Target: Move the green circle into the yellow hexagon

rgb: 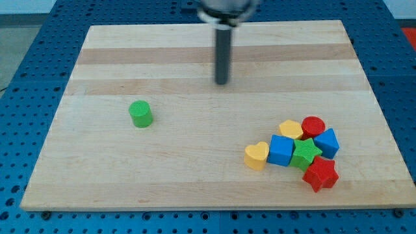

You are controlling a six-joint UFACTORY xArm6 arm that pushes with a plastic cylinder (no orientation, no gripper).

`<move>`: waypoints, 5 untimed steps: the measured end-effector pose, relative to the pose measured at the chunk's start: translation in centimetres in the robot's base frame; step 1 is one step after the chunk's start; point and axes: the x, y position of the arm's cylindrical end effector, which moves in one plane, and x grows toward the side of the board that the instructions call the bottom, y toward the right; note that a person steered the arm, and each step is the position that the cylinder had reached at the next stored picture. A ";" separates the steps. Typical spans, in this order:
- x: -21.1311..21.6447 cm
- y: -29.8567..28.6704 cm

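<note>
The green circle (140, 114) is a small green cylinder standing alone on the left half of the wooden board (195, 169). The yellow hexagon (290, 129) lies at the top of a cluster of blocks at the view's lower right, touching a red circle (313, 125). My tip (222, 82) is the end of the dark rod, near the top middle of the board. It is well to the upper right of the green circle and well to the upper left of the cluster, touching no block.
The cluster also holds a yellow heart (257, 156), a blue square block (281, 151), a green star (305, 153), a blue block (327, 142) and a red star (320, 174). The board's edges border a blue table.
</note>
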 end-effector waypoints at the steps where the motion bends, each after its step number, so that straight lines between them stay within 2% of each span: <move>1: 0.1 -7.5; 3: 5.8 -13.4; 4: 10.4 -8.4; 5: 14.0 0.7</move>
